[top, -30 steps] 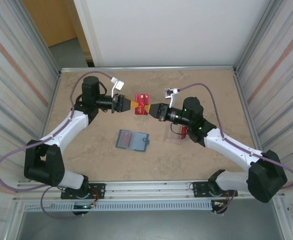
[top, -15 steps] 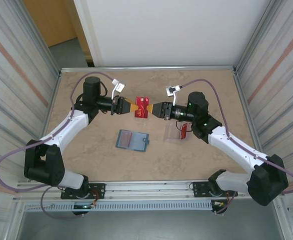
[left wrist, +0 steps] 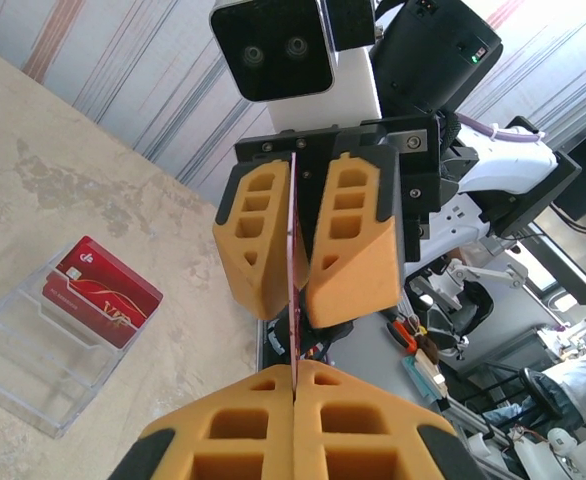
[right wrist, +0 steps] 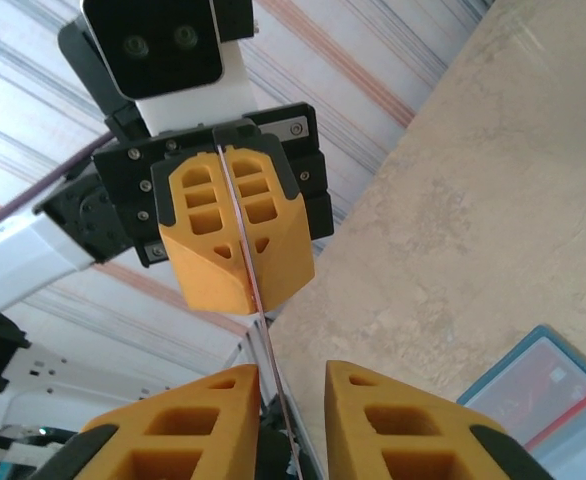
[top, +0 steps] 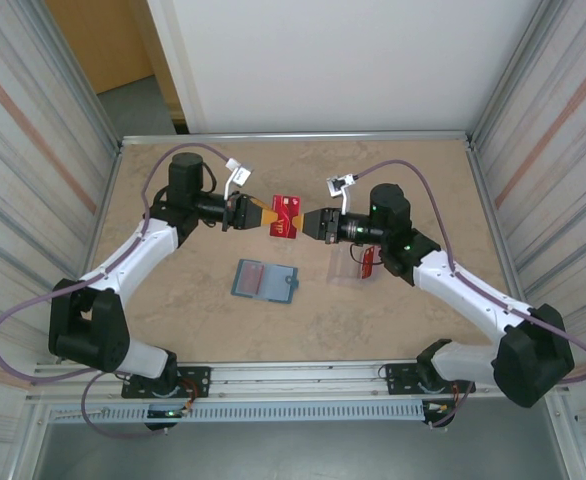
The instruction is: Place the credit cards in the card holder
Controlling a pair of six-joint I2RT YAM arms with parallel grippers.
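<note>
— What is clamped by the left gripper?
— A credit card, seen edge-on. It is flanked above by the right gripper's parted fingers.
— And left of that card?
— Another credit card is seen in a clear case.

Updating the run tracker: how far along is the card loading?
Done: one red card looks tucked in the card holder. In hand: second card held mid-air by left gripper, right gripper open around it. Left: seat it, then the third card on the clear case.

White arms, black joints, purple cables
</note>
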